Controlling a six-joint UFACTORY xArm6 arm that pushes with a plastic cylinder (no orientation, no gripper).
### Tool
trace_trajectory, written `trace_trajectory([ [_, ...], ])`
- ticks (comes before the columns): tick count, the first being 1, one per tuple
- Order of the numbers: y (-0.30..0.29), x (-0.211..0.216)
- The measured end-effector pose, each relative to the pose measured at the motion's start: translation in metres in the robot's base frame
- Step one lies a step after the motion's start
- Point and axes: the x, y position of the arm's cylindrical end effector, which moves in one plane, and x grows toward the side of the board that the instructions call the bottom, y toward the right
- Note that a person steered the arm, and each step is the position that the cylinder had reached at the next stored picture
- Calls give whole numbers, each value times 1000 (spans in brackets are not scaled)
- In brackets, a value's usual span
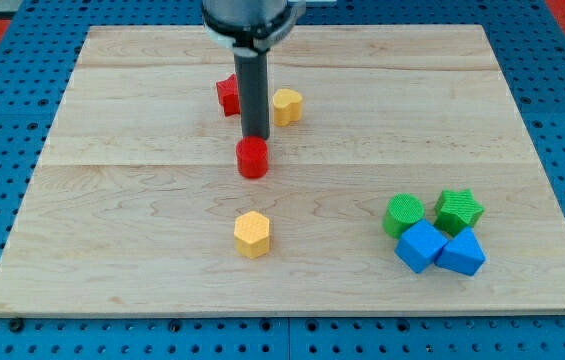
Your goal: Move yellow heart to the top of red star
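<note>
The yellow heart (286, 105) lies in the upper middle of the board, just right of my rod. The red star (227, 95) lies just left of the rod, partly hidden by it. The heart and the star sit side by side at about the same height, with the rod between them. My tip (255, 138) is down on the board a little below both, right at the upper edge of a red round block (253, 158); whether it touches that block I cannot tell.
A yellow hexagon (252, 234) lies below the centre. At the lower right sits a tight cluster: a green round block (403, 215), a green star (459, 210), a blue cube (421, 246) and a blue triangle (461, 253). The wooden board (112, 200) rests on a blue pegboard.
</note>
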Motion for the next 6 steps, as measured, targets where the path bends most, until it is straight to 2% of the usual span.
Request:
trace_trajectory([
  [1, 2, 47],
  [2, 11, 54],
  [3, 47, -9],
  [4, 55, -62],
  [5, 26, -71],
  [6, 37, -86],
])
